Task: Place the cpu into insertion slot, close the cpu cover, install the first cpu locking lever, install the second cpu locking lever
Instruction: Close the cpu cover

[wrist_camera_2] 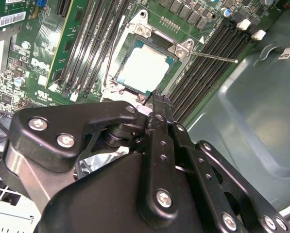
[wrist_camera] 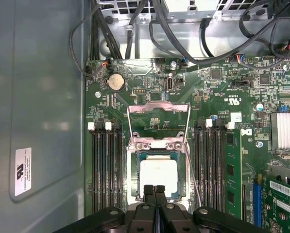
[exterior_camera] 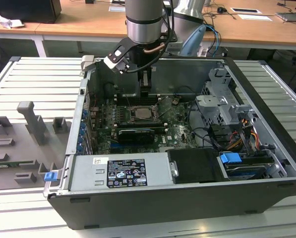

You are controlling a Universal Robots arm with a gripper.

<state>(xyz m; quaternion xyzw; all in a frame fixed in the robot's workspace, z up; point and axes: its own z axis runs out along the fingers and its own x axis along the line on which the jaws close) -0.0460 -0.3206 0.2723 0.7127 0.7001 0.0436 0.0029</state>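
The cpu [wrist_camera: 158, 175] lies flat in the insertion slot [wrist_camera: 134, 167], its pale top face up; it also shows in the second wrist view as the cpu [wrist_camera_2: 145, 69]. The cpu cover [wrist_camera: 158, 108] stands swung open past the socket's far end, its silver frame clear of the chip. A thin locking lever [wrist_camera_2: 213, 56] sticks out sideways over the memory slots. My gripper [wrist_camera: 154, 191] is shut, fingertips together just above the socket's near edge with nothing between them. In the exterior view the gripper [exterior_camera: 145, 93] hangs inside the case above the insertion slot [exterior_camera: 140, 114].
Long black memory slots [wrist_camera: 108, 165] flank the socket on both sides. Black cable bundles [wrist_camera: 183, 43] run along the board's far edge. A silver heat sink [wrist_camera: 285, 130] and an expansion card [wrist_camera: 281, 194] sit to one side. The power supply [exterior_camera: 120, 171] and drive cage [exterior_camera: 222, 106] fill the case's front and right.
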